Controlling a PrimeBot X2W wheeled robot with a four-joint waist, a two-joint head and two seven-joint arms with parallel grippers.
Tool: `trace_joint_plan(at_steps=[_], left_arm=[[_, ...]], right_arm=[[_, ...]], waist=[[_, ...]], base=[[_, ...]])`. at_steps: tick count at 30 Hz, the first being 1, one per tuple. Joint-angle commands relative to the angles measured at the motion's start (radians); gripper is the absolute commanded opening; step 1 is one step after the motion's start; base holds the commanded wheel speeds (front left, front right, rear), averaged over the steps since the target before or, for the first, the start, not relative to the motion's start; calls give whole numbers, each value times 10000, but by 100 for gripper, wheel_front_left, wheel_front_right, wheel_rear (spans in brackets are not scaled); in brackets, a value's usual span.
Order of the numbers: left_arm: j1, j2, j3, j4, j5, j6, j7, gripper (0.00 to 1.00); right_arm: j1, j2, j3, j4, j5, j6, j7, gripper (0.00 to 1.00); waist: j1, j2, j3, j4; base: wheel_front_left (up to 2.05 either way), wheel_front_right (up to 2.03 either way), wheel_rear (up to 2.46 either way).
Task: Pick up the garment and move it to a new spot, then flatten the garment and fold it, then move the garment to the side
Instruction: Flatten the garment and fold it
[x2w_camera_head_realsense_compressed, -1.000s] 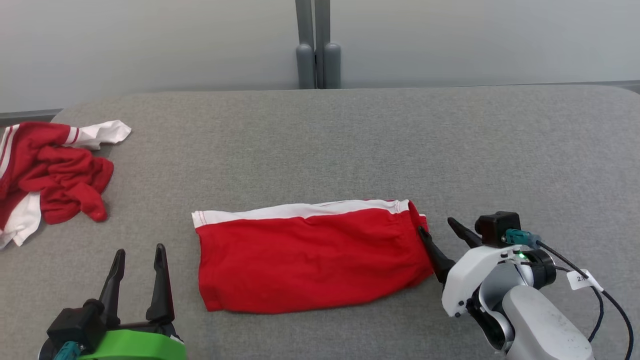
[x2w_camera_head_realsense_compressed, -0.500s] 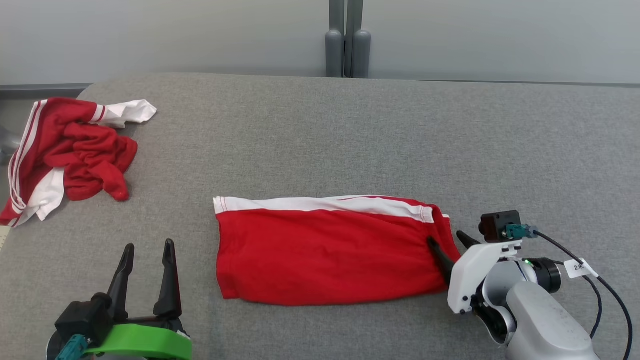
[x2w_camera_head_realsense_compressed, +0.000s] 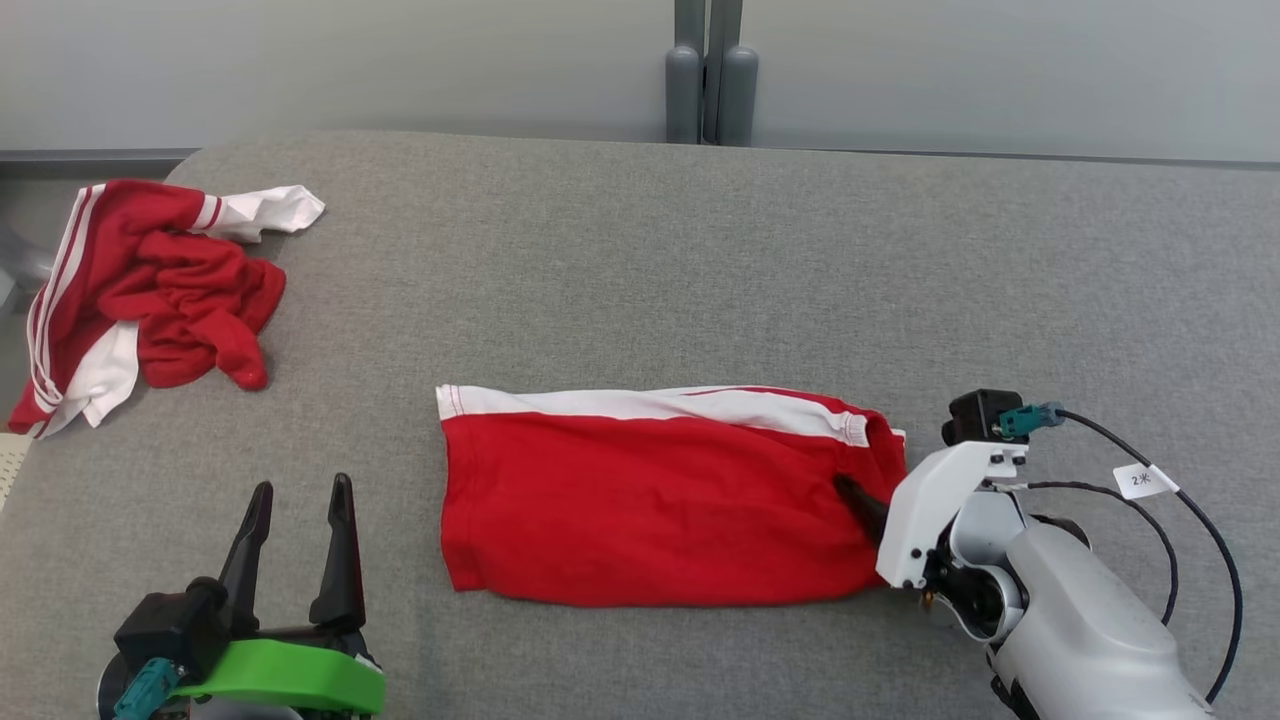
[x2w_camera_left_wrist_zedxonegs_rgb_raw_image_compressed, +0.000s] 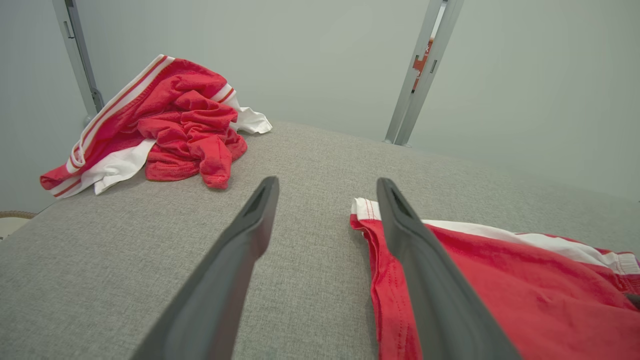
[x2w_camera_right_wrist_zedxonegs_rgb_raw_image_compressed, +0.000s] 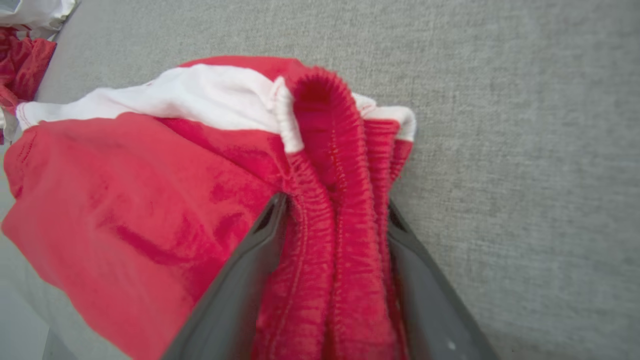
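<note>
Garment (x2w_camera_head_realsense_compressed: 650, 500) lies folded near the table's (x2w_camera_head_realsense_compressed: 700, 250) front edge. Right end effector (x2w_camera_right_wrist_zedxonegs_rgb_raw_image_compressed: 335, 202) straddles its waistband (x2w_camera_right_wrist_zedxonegs_rgb_raw_image_compressed: 325, 125); a firm grasp cannot be confirmed. Left end effector (x2w_camera_head_realsense_compressed: 300, 487) released, idle. Step judged: moving aside. Next move requires clenching, then lifting.

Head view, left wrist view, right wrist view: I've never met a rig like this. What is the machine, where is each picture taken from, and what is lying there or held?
It is a wheeled robot with two arms. The head view looks down from its head onto a grey fabric-covered table. Each wrist view looks along one arm's own two dark fingers. On the table lie a flattened pair of red shorts with a white stripe and, at the far left, a crumpled heap of red-and-white clothing. The left end effector is open beside the shorts and holds nothing. The right end effector has its fingers apart on either side of the shorts' gathered waistband. Nothing is lifted.
</note>
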Motion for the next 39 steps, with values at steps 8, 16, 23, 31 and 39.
trace_joint_plan(at_steps=[8,16,23,31,39], left_arm=[[-101,121,98,157,-53,-29,-27,100],[31,158,-30,184,-42,-30,-27,100],[86,214,-155,227,-3,-30,-25,100],[-181,207,-315,395,-77,-30,-25,100],[-354,54,-475,629,-147,-30,-25,100]], right_arm=[[-119,-491,429,-432,983,1,-207,0],[219,-2595,562,-1641,1016,0,159,0],[861,-3063,-760,-3625,1702,1,1009,0],[1209,-1157,-1622,-4708,3353,3,1717,0],[660,323,-2084,-3423,4088,3,1976,0]], waist=[[1,0,-65,-134],[1,0,-172,-744],[1,0,-286,-1069],[1,0,-217,-593],[1,0,-71,203]], base=[[0,0,0],[0,0,0],[0,0,0],[0,0,0],[0,0,0]])
